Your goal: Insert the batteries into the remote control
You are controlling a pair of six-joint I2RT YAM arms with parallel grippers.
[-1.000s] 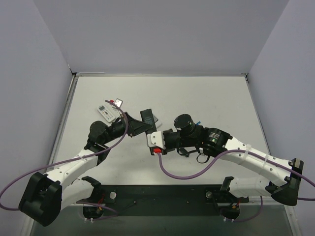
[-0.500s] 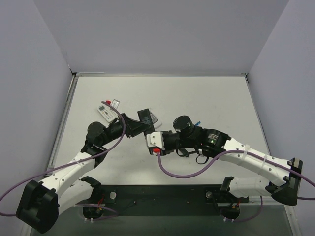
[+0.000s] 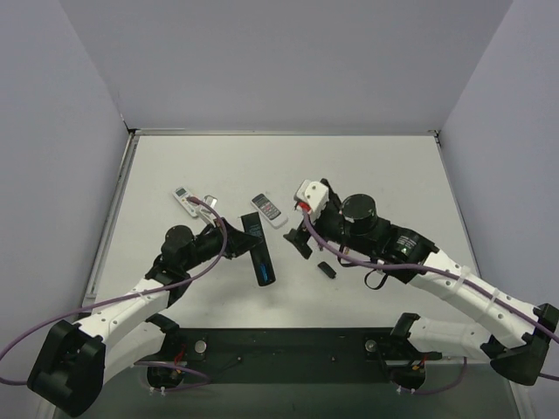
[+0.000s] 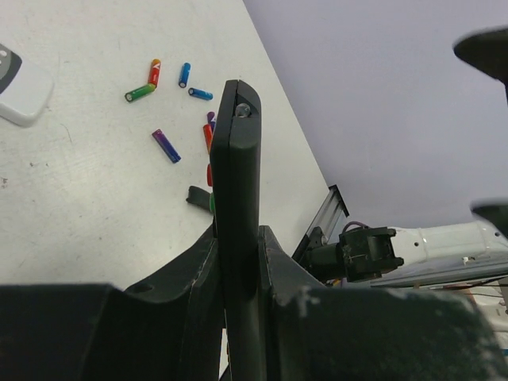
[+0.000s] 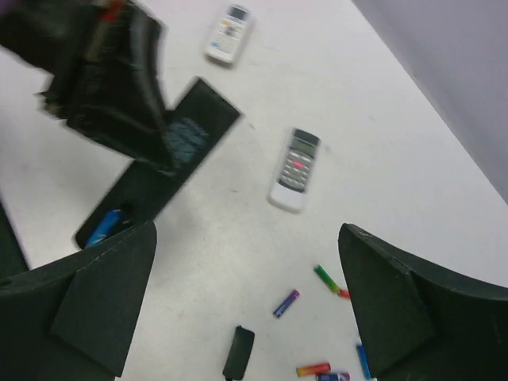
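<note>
The long black remote control (image 3: 258, 250) is gripped edge-on by my left gripper (image 4: 236, 262), which is shut on it. Its open compartment end shows a blue battery (image 5: 103, 228) inside. The remote control (image 5: 163, 175) lies at the upper left in the right wrist view. My right gripper (image 5: 250, 305) is open and empty, above the table to the right of the remote (image 3: 300, 237). Loose batteries lie below it: a purple one (image 5: 286, 302), a green one (image 5: 327, 279) and a red-orange one (image 5: 313, 369). Several batteries (image 4: 141, 91) also show in the left wrist view.
A small black cover (image 3: 326, 270) lies on the table near the batteries (image 5: 239, 352). Two short white remotes rest farther back, one (image 3: 269, 209) by the black remote and one (image 3: 186, 200) to the left. Side walls border the table.
My right gripper has opened and drawn back right and away from the remote. The left gripper has swung the remote down toward the near side.
</note>
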